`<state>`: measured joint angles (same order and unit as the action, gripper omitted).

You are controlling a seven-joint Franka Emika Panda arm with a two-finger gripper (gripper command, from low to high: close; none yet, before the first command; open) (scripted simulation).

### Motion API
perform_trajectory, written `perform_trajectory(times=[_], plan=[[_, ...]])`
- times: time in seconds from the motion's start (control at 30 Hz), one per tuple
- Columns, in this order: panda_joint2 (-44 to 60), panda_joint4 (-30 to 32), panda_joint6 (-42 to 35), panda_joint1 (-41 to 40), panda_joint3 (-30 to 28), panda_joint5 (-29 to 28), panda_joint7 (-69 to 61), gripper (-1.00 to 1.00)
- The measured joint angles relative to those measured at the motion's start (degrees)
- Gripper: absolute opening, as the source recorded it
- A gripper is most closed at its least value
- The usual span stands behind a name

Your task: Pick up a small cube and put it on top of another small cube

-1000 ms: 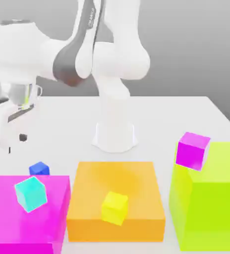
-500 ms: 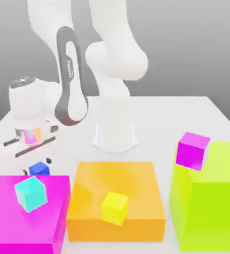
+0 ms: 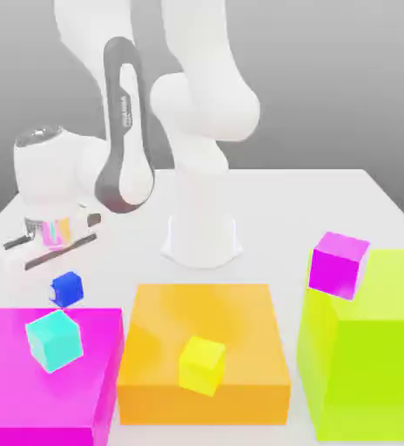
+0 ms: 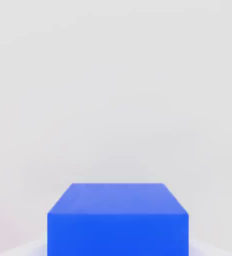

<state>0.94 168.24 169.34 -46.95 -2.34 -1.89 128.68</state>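
Beside the magenta block point(image 3: 49, 366), at the exterior view's left, the gripper point(image 3: 59, 266) has dropped and pinched shut on the blue cube point(image 3: 66, 288), which now looks slightly raised; grasp likely made, stacking remains; fingertips are hard to make out, table contact unclear.

Bright, even, diffuse light; the table point(image 3: 327, 209) reads near white. Shadows are faint (barely a smudge under the big blocks). Edges look slightly soft.

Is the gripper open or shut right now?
Shut on the small blue cube, which sits right under the hand beside the big magenta block.
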Motion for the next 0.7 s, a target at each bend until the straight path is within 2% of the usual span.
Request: perform_trajectory(times=[0.1, 0.7], plan=[[-4.3, -1.8, -5.9, 3.4, 2.2, 1.8, -1.1, -1.0], [-19.9, -30.1, -48.1, 33.9, 26.9, 11.3, -3.0, -1.0]])
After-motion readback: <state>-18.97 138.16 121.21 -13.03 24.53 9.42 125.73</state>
